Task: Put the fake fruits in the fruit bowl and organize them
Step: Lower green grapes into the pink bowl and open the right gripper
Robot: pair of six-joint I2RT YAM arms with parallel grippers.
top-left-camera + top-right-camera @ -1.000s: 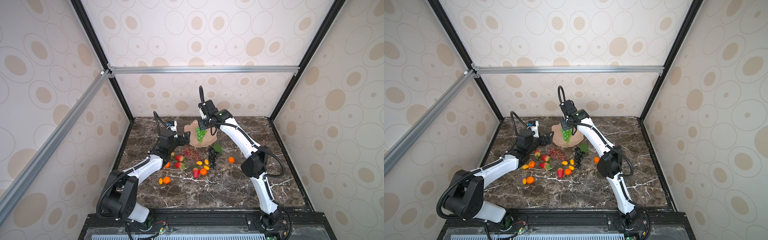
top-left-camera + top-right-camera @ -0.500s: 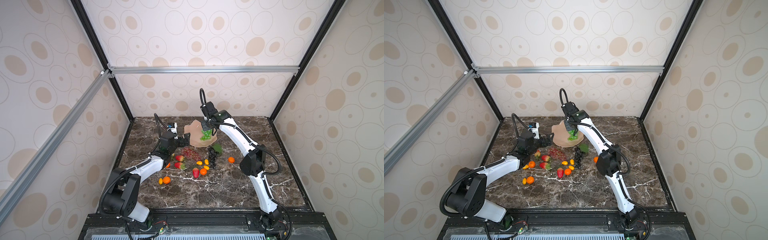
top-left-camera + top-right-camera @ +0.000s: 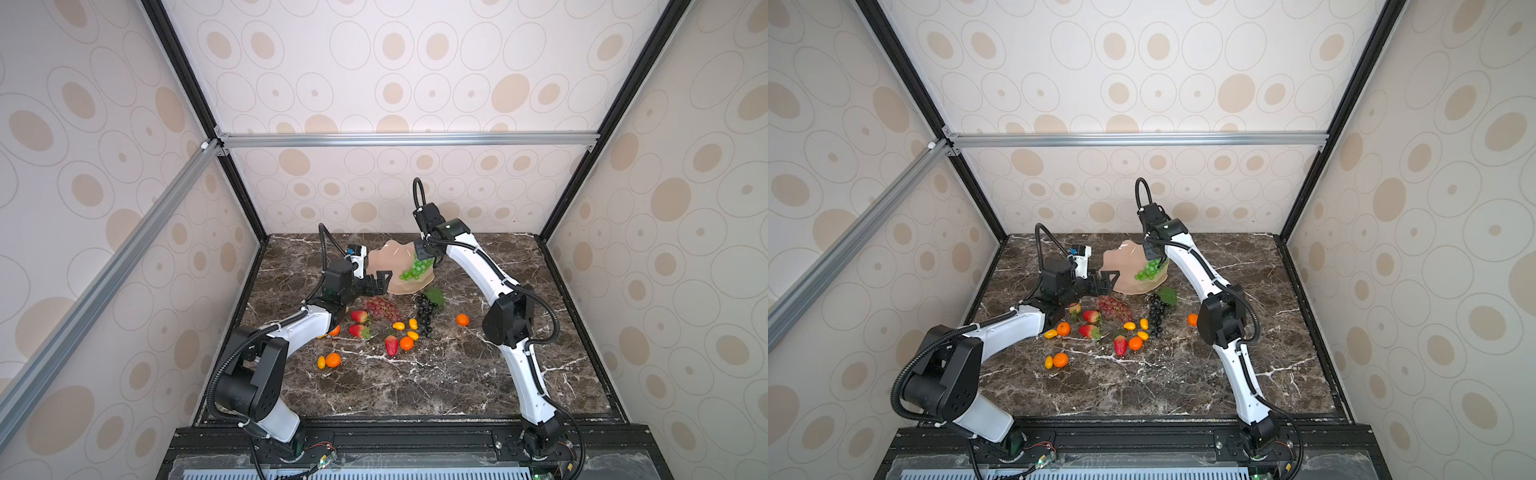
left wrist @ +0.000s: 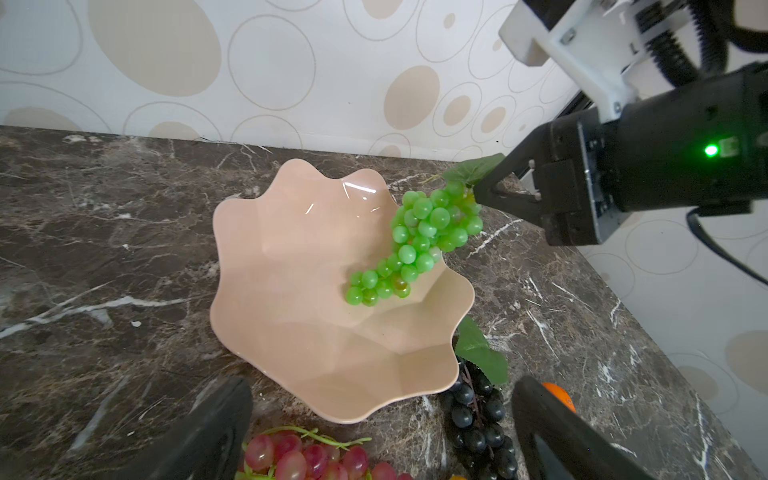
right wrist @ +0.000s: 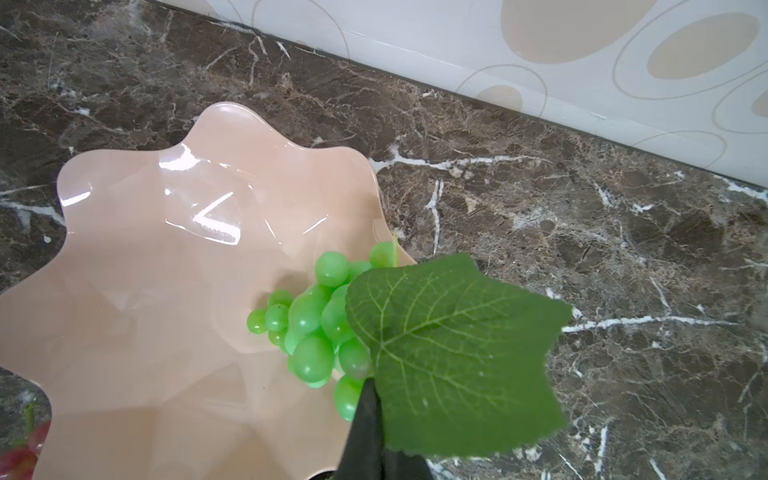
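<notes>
Left wrist view: the green grapes (image 4: 415, 245) are now lowered into the bowl (image 4: 291, 299), first fruit nearly placed. The right gripper (image 4: 482, 191) still pinches their top; the left gripper (image 3: 379, 282) gapes wide, empty.

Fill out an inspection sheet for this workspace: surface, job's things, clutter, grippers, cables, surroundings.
Surface: dark marble table, no spills seen.
Job's things: bowl holds only the lower end of the green grapes. The red grapes, black grapes, strawberries, tangerines and yellow ovals lie on the table in front of it.
Clutter: nothing seen.
Grippers: left gripper open and empty, above the red grapes by the bowl's rim. Right gripper shut on the green grapes' stem end.
Cables: black hoses loop off both wrists, free of the fruit.
Surroundings: patterned walls, aluminium frame bar.
</notes>
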